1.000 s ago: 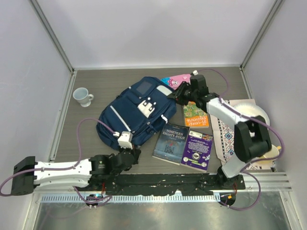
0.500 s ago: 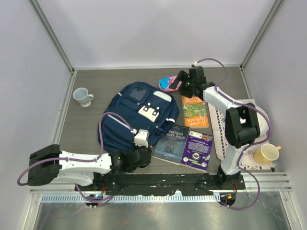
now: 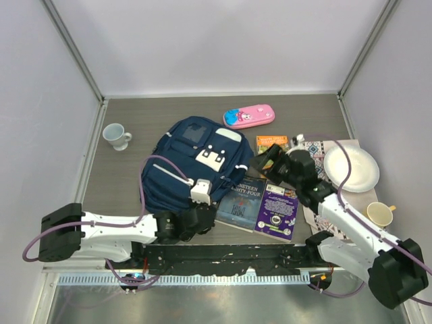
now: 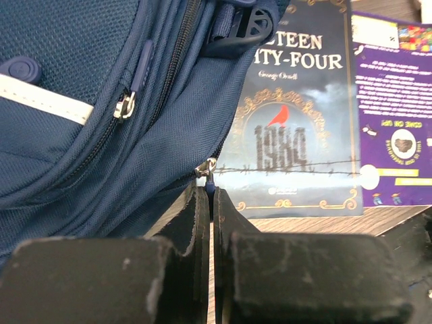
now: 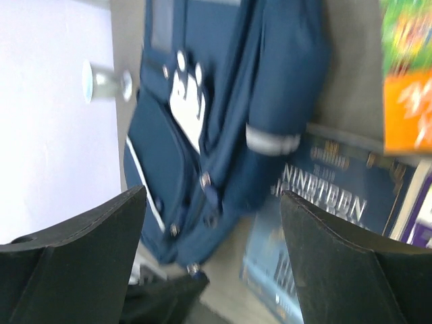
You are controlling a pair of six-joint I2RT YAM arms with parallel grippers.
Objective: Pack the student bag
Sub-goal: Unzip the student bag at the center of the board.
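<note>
Table (image 3: 121, 177): dark grey wood pattern; it carries all the things.
Student bag (image 3: 196, 158): navy blue with white stripes and a white patch. It lies flat directly in front of the left gripper, and to the left of the right gripper.
Patterned cloth (image 3: 314, 148): it lies to the right of the right gripper, partly under that arm.
Plate (image 3: 351, 169): white, on the cloth, further right of the right gripper.
Dark book (image 3: 239, 199): the cover reads "NINETEEN EIGHTY-FOUR", "George Orwell" and "1984", with a red bird. It is just right of the left gripper, and the bag's edge lies over its corner.
Purple book (image 3: 278, 209): beside the dark book, below the right gripper. Its text is too small to read.
Orange and green book (image 3: 271, 142): partly hidden behind the right gripper; title not readable.
Pencil case (image 3: 248, 115): pink, well beyond the right gripper.
White mug (image 3: 117, 135): far left, beyond the left gripper.
Yellow mug (image 3: 381, 214): near the right arm, on the cloth's near side.
Right gripper (image 3: 264, 162): jaws wide apart, nothing between them, above the books' far edge.
Left gripper (image 4: 211, 196): clenched at the bag's near edge, pinching the blue zipper pull (image 4: 209, 174).
</note>
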